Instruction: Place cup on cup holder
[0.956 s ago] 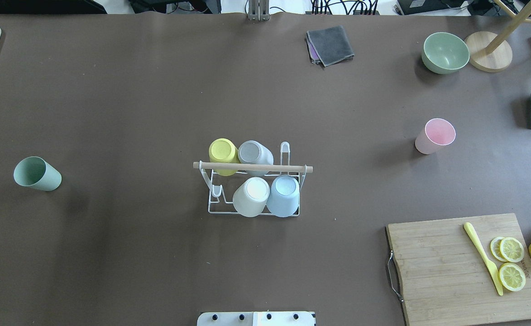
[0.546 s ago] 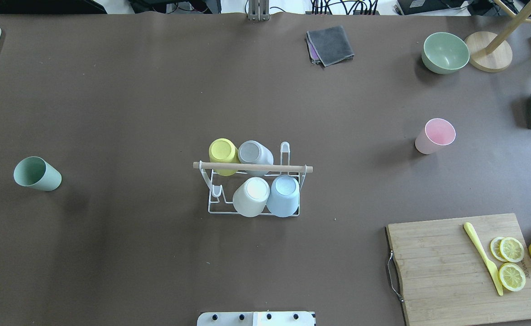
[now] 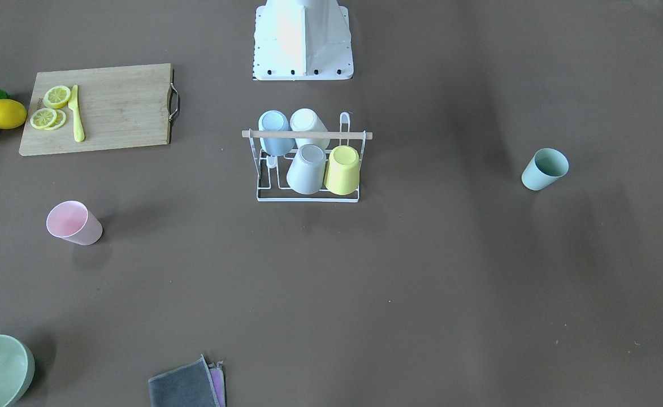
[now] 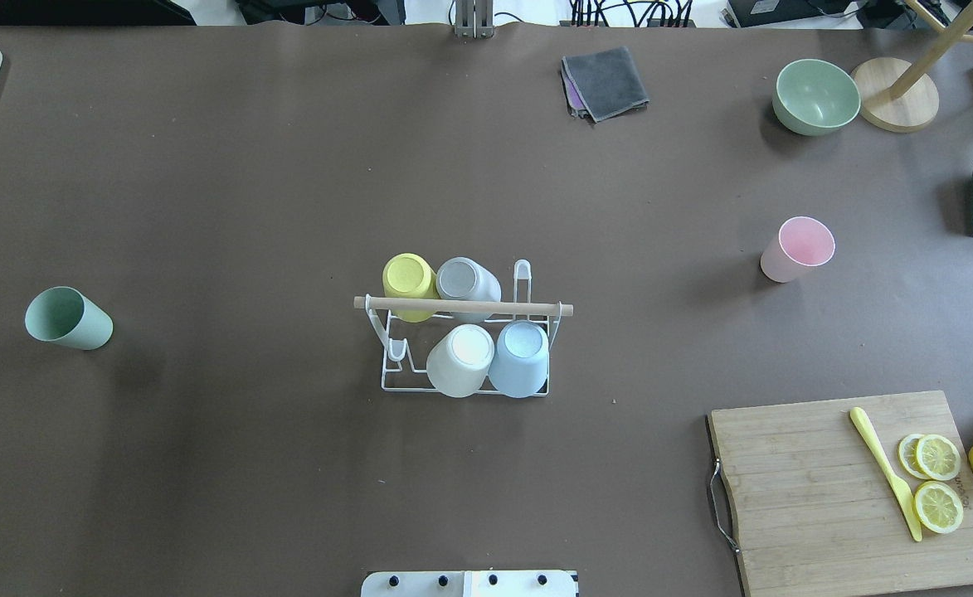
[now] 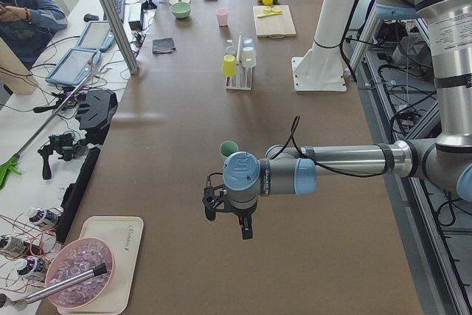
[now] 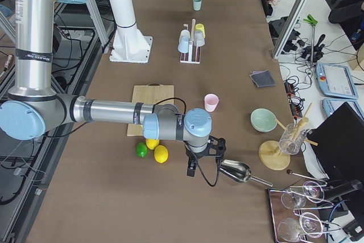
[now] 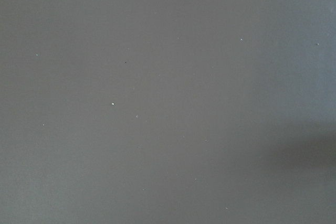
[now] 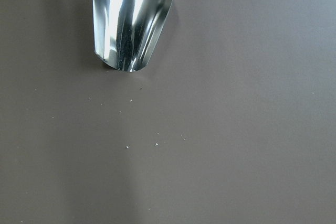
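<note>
The white wire cup holder (image 4: pixel 536 385) with a wooden rod handle stands mid-table and also shows in the front view (image 3: pixel 307 134). Several cups sit upside down on its prongs: yellow, grey, white, blue. A green cup (image 4: pixel 69 318) stands far to the left, and a pink cup (image 4: pixel 797 249) far to the right. My left gripper (image 5: pixel 228 219) hovers over bare table near the green cup (image 5: pixel 228 148). My right gripper (image 6: pixel 199 163) hovers beside a metal scoop, near the pink cup (image 6: pixel 211 102). I cannot tell whether either gripper is open or shut.
A metal scoop (image 8: pixel 131 19) lies under the right wrist. A cutting board (image 4: pixel 855 489) with lemon slices and a yellow knife is front right. A green bowl (image 4: pixel 816 96), a wooden stand and a grey cloth (image 4: pixel 605 81) are at the back.
</note>
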Controlling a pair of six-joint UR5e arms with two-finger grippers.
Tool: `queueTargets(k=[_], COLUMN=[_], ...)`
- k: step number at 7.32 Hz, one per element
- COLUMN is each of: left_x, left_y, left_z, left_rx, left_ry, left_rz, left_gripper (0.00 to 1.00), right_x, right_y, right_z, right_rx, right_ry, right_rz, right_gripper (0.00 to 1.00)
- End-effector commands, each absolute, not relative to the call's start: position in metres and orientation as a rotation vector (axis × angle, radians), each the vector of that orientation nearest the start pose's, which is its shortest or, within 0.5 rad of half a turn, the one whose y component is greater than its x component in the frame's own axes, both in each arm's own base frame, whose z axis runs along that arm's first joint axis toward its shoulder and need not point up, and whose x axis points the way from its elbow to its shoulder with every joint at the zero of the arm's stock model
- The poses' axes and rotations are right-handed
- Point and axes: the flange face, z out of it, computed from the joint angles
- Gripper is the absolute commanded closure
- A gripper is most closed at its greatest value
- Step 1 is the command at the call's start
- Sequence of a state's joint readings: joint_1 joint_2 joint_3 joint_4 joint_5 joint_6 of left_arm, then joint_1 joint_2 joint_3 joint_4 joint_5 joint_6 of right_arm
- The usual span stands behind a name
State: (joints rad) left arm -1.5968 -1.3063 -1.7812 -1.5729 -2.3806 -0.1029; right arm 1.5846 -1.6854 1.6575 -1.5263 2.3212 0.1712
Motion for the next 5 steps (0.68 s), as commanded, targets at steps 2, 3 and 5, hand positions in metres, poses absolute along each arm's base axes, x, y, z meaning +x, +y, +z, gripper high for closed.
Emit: queueTargets(k=[2,3,5], left_x=[-0.063,-0.046,-0.008], left_y=[-0.414,-0.438,-0.5], left_z=[0.638,0.624,0.589], left_rx=[-0.023,-0.019,-0.054], left_ry=[0.807,0.805,0.798], left_rz=[-0.097,-0.057,0.01], left_gripper=[0.03,0.04,0.05], right_x=[0.07,0.068,0.046], right_y=[-0.448,-0.451,-0.487], right_z=[0.661,0.655,0.621], right_rx=[-0.032,-0.023,0.023], right_ry=[-0.748,-0.751,-0.77], right_rz=[0.164,0.154,0.092], right_gripper=[0.0,0.0,0.0])
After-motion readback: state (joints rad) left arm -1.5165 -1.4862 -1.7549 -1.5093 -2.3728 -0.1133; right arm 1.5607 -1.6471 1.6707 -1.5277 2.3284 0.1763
